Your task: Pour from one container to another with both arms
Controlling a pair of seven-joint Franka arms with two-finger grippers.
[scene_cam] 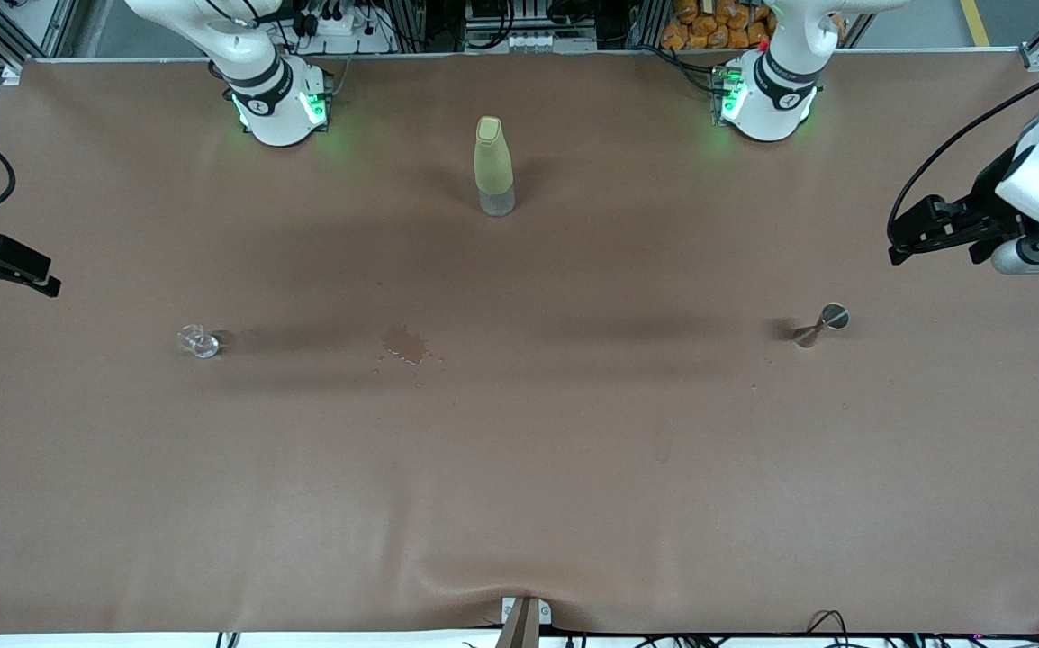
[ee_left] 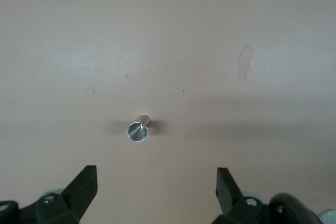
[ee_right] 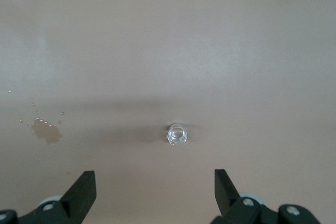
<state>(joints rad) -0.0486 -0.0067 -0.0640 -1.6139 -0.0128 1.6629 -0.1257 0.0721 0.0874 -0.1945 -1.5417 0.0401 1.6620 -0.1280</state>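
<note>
The glass cup (scene_cam: 198, 341) stands on the brown desk (scene_cam: 519, 468) toward the right arm's end; the silvery jigger (scene_cam: 821, 325) stands toward the left arm's end, well apart from it. A wet patch (scene_cam: 404, 343) lies between them, nearer the cup. The left pincer (ee_left: 156, 182) hangs over the desk's end near the jigger, fingers apart. The right pincer (ee_right: 155, 183) (mostly cut off in the front view) is likewise spread, empty. A yellow-green bottle (scene_cam: 492, 166) stands nearer the bases.
</note>
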